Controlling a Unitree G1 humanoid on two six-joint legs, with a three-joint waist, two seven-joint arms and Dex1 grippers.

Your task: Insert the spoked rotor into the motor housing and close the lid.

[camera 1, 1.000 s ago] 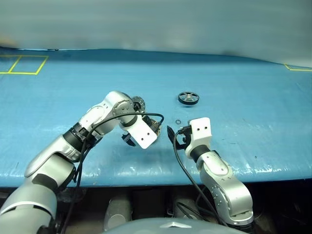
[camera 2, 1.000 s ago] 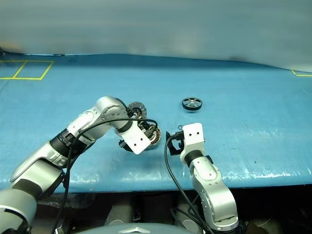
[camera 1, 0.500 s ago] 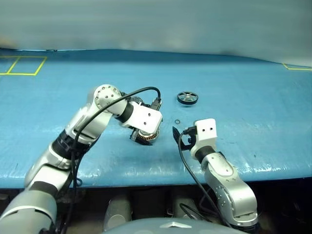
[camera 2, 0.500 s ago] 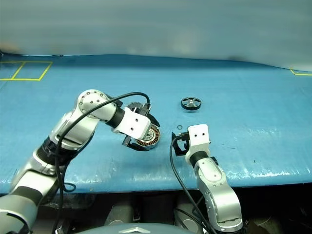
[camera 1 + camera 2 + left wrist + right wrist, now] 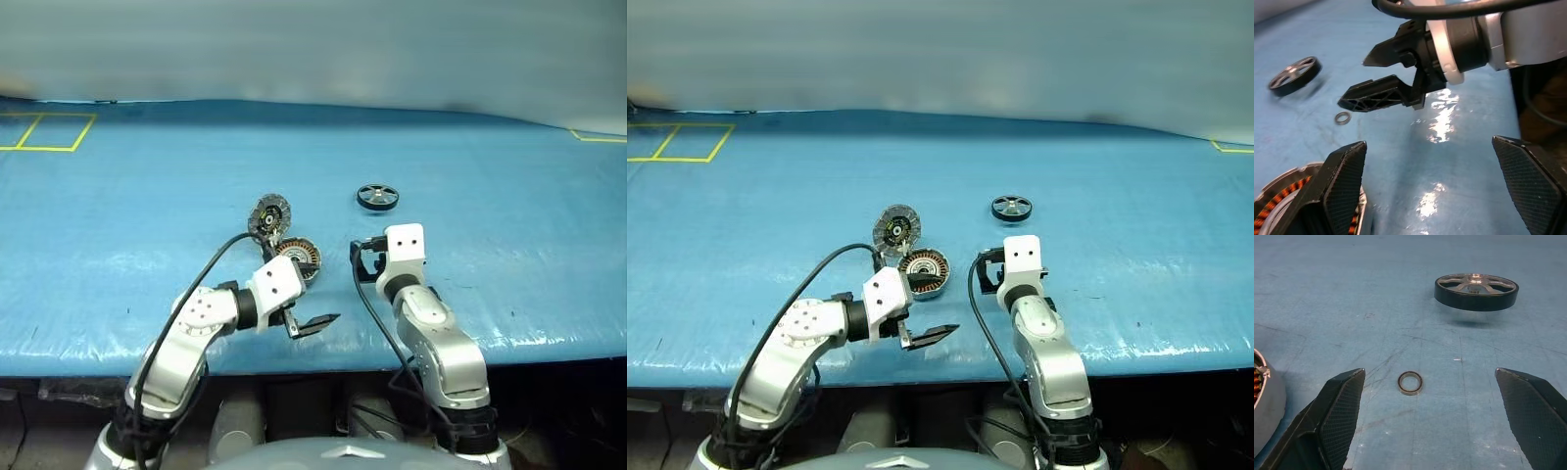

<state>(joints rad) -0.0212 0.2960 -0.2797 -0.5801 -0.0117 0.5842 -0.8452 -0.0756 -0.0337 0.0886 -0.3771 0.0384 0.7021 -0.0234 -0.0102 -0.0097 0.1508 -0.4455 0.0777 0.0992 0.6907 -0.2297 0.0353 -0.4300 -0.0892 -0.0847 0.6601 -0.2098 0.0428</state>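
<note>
Blue table cover (image 5: 118, 225) carries the housing (image 5: 298, 257) with its lid (image 5: 269, 214) swung open. Nothing is inserted yet: the rotor (image 5: 378, 196) lies apart (a small ring (image 5: 1410, 382) lies nearer). Left gripper (image 5: 306, 326) and right gripper (image 5: 361, 262) are spread wide, holding nothing.

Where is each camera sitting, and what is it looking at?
Head views: two eyes on the head, looking forward and down at the blue table, both arms, the motor housing with the lid open.
Left wrist view: along the open left gripper, seeing the open right gripper.
Right wrist view: along the right gripper's fingers.
Shared: both wrist views show the spoked rotor and small ring.
</note>
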